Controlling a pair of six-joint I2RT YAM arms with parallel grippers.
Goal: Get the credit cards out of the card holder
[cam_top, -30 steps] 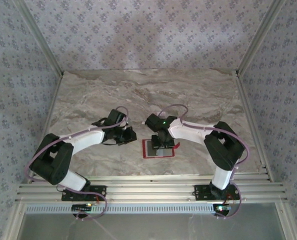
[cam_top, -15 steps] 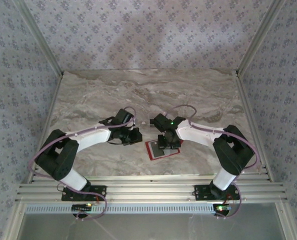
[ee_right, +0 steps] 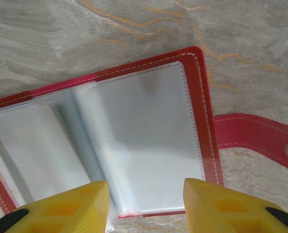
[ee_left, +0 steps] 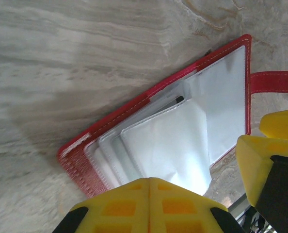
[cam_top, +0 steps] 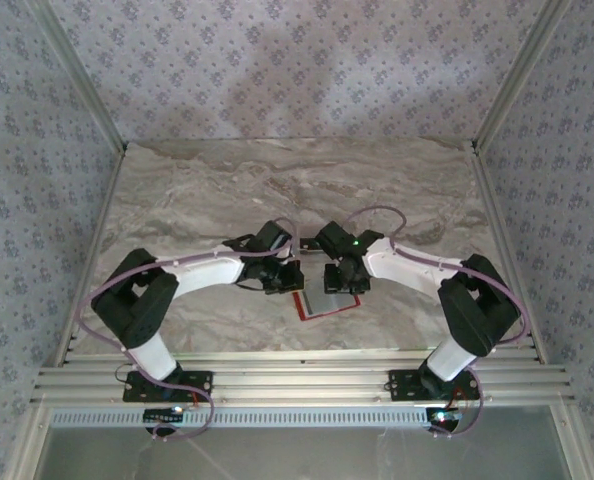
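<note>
The card holder is a red wallet lying open on the marble, its pale clear sleeves fanned out and its snap tab sticking off one side. I cannot make out the credit cards among the sleeves; a small dark edge shows at one pocket mouth. My left gripper is shut, its yellow tips pressed together right over the topmost sleeve's edge, nothing visible between them. My right gripper is open just above the holder's tab-side panel, a finger near that panel's red border.
The two wrists stand close together over the holder; the right gripper's yellow fingers show in the left wrist view. Bare marble table stretches behind. Patterned walls and metal rails close in the sides.
Both arms have shifted to the right over the holder. The holder has turned slightly. The left gripper came from the holder's left to its sleeves.
</note>
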